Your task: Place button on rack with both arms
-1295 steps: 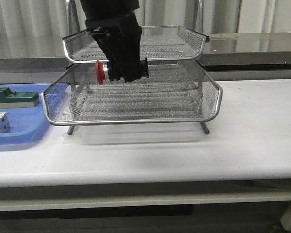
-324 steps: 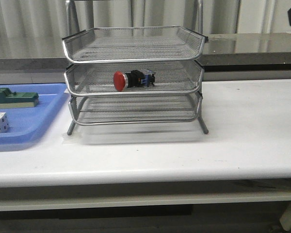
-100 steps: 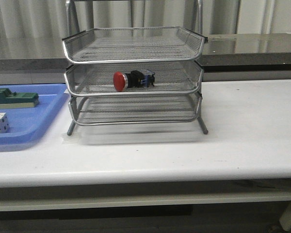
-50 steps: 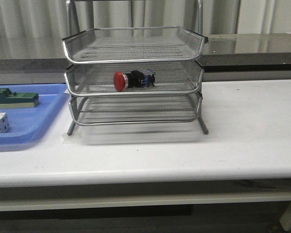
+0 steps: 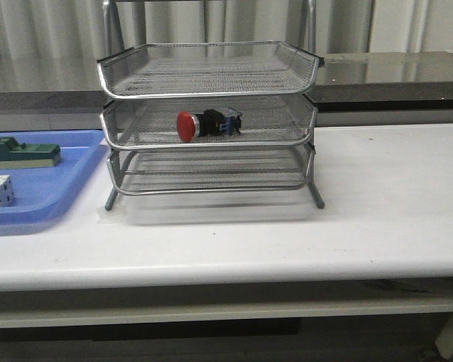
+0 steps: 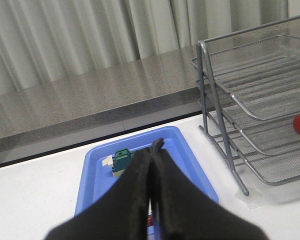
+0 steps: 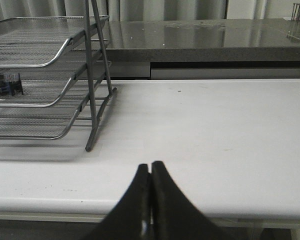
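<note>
Claws [image 6: 152, 150] [image 7: 150, 172] closed; button [image 5: 205, 124] lies in rack [image 5: 211, 83].

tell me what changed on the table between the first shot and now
The button was let go and now lies on its side in the middle tier of the rack, which has been slid back in line with the others. The arm that held it has left the front view. Both grippers, left and right, are shut and empty. The blue tray stayed put.
</note>
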### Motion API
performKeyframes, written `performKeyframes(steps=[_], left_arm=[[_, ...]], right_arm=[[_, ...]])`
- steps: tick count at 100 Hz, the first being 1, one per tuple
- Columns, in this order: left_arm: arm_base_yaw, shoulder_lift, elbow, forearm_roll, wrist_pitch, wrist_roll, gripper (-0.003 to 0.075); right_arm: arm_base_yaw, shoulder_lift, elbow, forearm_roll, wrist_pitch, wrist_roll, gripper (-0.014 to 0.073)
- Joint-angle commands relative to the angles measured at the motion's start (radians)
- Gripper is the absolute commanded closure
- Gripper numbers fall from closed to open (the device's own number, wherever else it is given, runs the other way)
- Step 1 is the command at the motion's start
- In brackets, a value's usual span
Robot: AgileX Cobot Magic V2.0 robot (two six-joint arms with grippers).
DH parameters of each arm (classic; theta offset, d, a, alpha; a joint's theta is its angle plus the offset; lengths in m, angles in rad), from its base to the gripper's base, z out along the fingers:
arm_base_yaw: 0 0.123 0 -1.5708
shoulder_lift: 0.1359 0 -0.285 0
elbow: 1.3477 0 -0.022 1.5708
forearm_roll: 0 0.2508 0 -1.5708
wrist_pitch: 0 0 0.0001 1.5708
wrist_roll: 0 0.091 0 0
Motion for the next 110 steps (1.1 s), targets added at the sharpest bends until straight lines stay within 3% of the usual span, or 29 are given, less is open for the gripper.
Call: performKeyframes(steps=[1,87,110], left_arm=[[0.003,0.008,-0.024,-0.013,-0.081,-0.008,0.0741],[0.003,0.008,0.008,0.016,-0.083,-0.017,0.0741],[0.003,0.008,0.097,0.278,-0.142,-0.373,0.0741]], right_arm=[[-0.005,-0.02,-0.02,-0.006,-0.087,-0.004,0.0654],[-0.005,-0.02,-0.02,-0.006,-0.087,-0.004,0.0654],[-0.005,-0.02,-0.02,-0.006,-0.087,-0.004,0.0654]])
